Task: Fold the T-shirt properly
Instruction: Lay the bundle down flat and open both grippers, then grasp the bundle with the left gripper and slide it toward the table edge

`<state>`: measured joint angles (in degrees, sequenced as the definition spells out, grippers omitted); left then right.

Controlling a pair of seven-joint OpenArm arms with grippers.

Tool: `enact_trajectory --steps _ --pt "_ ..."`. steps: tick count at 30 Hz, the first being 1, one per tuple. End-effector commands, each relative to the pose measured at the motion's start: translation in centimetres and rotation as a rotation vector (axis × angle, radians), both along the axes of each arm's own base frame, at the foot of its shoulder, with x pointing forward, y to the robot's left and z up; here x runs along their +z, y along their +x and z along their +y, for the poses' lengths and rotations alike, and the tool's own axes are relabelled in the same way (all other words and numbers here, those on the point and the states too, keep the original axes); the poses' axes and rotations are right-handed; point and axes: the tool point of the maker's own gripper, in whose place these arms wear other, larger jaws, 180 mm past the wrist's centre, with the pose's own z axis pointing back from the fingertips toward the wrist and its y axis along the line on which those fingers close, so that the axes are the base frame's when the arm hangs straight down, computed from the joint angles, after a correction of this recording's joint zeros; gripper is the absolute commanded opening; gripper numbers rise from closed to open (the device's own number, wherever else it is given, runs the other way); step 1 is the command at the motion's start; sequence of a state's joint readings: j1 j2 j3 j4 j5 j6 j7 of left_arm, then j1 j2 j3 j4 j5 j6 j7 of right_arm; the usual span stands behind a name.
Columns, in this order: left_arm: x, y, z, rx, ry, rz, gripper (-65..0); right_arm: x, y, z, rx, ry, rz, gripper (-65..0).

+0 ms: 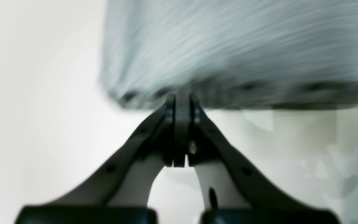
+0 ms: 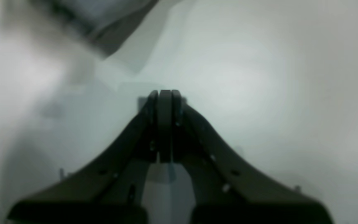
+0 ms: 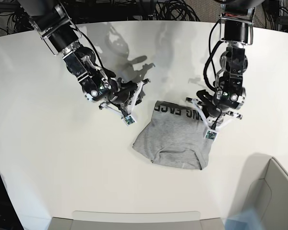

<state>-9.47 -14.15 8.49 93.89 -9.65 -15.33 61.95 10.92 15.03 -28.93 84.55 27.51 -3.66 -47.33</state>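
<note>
The heather-grey T-shirt (image 3: 175, 139) lies folded in a compact shape at the table's middle, with a strip of black lettering (image 3: 175, 110) along its far edge. My left gripper (image 3: 192, 101) is shut at the shirt's far right corner. In the left wrist view its tips (image 1: 182, 99) meet the blurred lettered edge of the shirt (image 1: 238, 46), and no cloth shows between the jaws. My right gripper (image 3: 142, 86) is shut and empty over bare table, left of the shirt. In the right wrist view (image 2: 164, 93) a corner of the shirt (image 2: 104, 18) shows at the upper left.
The white table (image 3: 48, 158) spreads around the shirt. A pale box (image 3: 278, 191) stands at the front right corner, and a grey tray edge (image 3: 134, 221) runs along the front. Cables (image 3: 173, 9) lie behind the table's far edge.
</note>
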Motion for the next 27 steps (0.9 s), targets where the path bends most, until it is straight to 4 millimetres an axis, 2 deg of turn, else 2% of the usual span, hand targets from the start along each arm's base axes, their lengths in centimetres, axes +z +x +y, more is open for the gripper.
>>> enact_trajectory --steps 1,3,6,9,12,15,18,23,25,27 --pt "3.4 1.6 -0.4 -0.012 -0.009 -0.112 -65.0 2.7 2.1 -1.1 -0.051 0.031 -0.091 -65.0" --pt "4.8 1.5 -2.1 -0.030 -0.048 -0.167 -65.0 3.8 2.0 -2.7 -0.118 0.068 -0.113 -65.0" --pt "6.1 2.4 -4.5 -0.043 -0.128 -0.257 -65.0 4.8 1.9 -5.9 -0.230 0.098 -0.137 -65.0" --pt "3.4 3.0 -6.3 -0.056 -0.174 -0.230 -65.0 4.8 1.0 -8.3 -0.279 0.084 -0.139 -65.0" --pt "2.1 4.6 -7.1 -0.077 -0.178 -0.221 -65.0 4.3 -0.4 -9.6 -0.276 0.050 -0.127 -65.0" --pt "-0.1 5.0 -7.1 -0.064 -0.196 -0.216 -65.0 3.5 -1.8 -10.4 -0.270 0.022 -0.105 -65.0" --pt "-1.4 5.4 -6.9 -0.047 -0.220 -0.245 -65.0 3.0 -2.6 -10.9 -0.280 0.016 -0.089 -65.0" --pt "-4.8 6.0 -5.7 -0.015 -0.208 -0.172 -65.0 3.0 -2.6 -11.4 -0.302 0.019 -0.088 -65.0" --pt "-6.7 5.5 -5.2 0.001 -0.199 -0.120 -65.0 3.0 -2.6 -11.5 -0.302 0.018 -0.089 -65.0" --pt "-7.3 5.4 -4.0 0.041 -0.207 -0.117 -65.0 3.0 -2.6 -11.5 -0.302 0.016 -0.089 -65.0"
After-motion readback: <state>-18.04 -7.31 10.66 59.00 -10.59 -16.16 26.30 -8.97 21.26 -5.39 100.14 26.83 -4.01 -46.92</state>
